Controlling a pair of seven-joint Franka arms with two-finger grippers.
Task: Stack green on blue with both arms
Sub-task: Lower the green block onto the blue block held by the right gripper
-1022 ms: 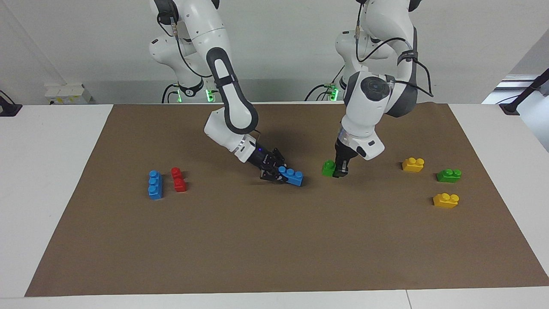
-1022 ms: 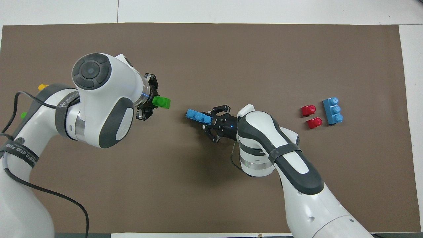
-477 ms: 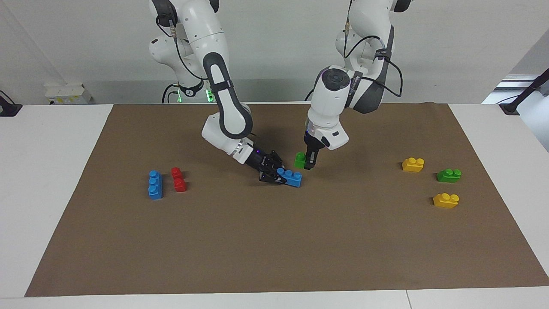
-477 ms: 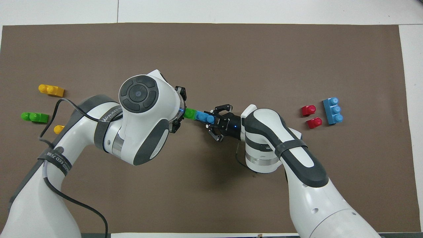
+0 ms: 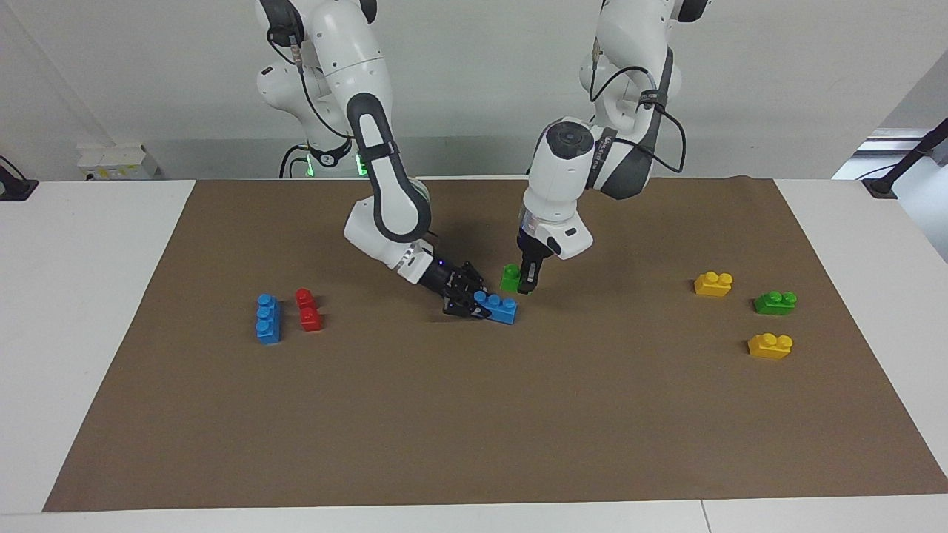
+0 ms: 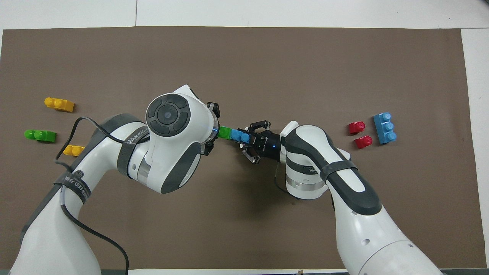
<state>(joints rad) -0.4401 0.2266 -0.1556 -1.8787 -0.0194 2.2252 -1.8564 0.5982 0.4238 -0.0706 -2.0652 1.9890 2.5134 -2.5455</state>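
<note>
My left gripper [image 5: 523, 282] is shut on a green brick [image 5: 509, 277] and holds it just over the end of a blue brick [image 5: 498, 307]; I cannot tell whether the two touch. My right gripper [image 5: 466, 300] is shut on that blue brick's other end and holds it low over the middle of the brown mat [image 5: 474, 414], slightly tilted. In the overhead view the green brick [image 6: 224, 132] meets the blue brick [image 6: 240, 135] end to end, next to the right gripper [image 6: 250, 139]. The left gripper is mostly hidden under its own wrist there.
A second green brick [image 5: 775, 302] lies between two yellow bricks [image 5: 713, 283] [image 5: 769, 346] toward the left arm's end. A second blue brick [image 5: 267, 319] and two red bricks [image 5: 308, 309] lie toward the right arm's end.
My left gripper has carried the green brick toward the right arm's end, up to the held blue brick. My right gripper has shifted the blue brick slightly toward its own end.
</note>
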